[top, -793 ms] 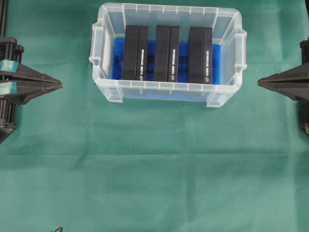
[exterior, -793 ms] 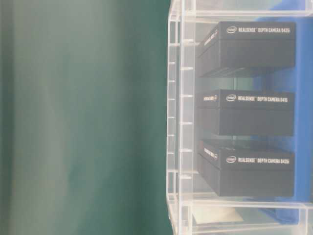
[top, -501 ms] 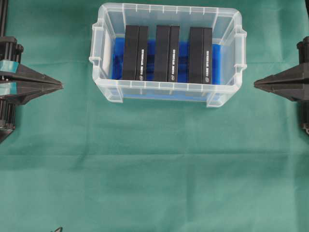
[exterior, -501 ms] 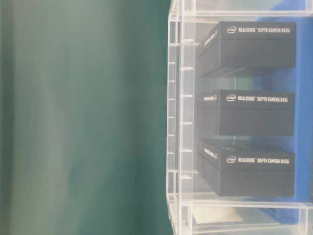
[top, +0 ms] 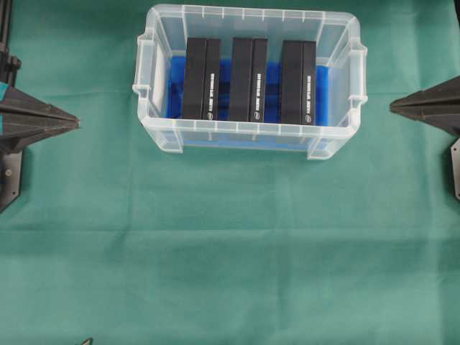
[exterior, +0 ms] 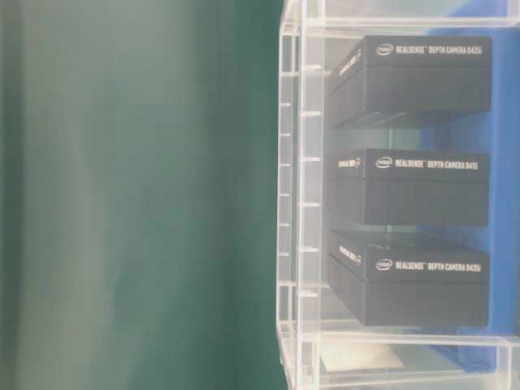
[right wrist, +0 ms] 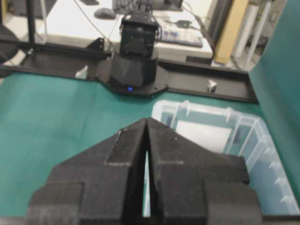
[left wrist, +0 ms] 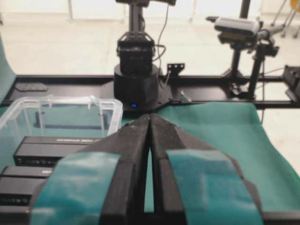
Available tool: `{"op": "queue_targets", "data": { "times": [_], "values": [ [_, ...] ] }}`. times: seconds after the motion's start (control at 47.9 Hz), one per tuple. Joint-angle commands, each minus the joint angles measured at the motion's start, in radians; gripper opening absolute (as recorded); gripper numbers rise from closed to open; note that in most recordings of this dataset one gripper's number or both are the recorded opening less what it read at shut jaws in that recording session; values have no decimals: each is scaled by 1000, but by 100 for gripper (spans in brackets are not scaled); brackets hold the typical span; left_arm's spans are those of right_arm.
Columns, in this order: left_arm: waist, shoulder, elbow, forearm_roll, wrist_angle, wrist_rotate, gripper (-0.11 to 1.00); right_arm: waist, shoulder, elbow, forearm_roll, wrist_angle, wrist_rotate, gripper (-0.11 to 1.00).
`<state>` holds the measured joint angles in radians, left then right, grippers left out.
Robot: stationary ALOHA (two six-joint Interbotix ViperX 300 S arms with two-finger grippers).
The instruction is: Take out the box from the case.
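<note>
The case (top: 147,93) is a clear plastic bin with a blue floor lining, at the top middle of the green cloth. Three black boxes stand on edge in it: the left box (top: 201,77), the middle box (top: 249,79) and the right box (top: 298,81). They also show through the case wall (exterior: 302,203) in the table-level view, each marked RealSense. My left gripper (top: 77,122) is shut and empty, left of the case. My right gripper (top: 392,108) is shut and empty, right of the case. Both are apart from it.
Green cloth (top: 230,251) covers the table. The case rim (left wrist: 61,99) shows at the left of the left wrist view, and at the right (right wrist: 206,108) of the right wrist view. Arm bases and camera stands lie beyond the cloth.
Both grippers have drawn back outward from the case: the left one to the left, the right one to the right and slightly up. The case and boxes have not moved.
</note>
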<state>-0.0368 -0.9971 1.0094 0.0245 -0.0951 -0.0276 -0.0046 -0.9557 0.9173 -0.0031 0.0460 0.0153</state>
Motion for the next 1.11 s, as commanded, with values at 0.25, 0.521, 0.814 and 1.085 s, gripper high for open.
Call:
{"op": "queue_targets", "data": {
  "times": [0.25, 0.521, 0.814, 1.085],
  "values": [
    [-5, 5, -97, 6, 143, -2, 1, -2, 15, -69, 0, 64, 2, 1],
    [-6, 6, -112, 6, 178, -2, 1, -2, 26, -84, 2, 94, 12, 1],
    [-25, 8, -164, 5, 305, -15, 1, -2, 28, -150, 2, 265, 14, 1],
    [-26, 40, -314, 6, 703, -86, 1, -2, 60, -270, 2, 621, 72, 1]
  ]
}}
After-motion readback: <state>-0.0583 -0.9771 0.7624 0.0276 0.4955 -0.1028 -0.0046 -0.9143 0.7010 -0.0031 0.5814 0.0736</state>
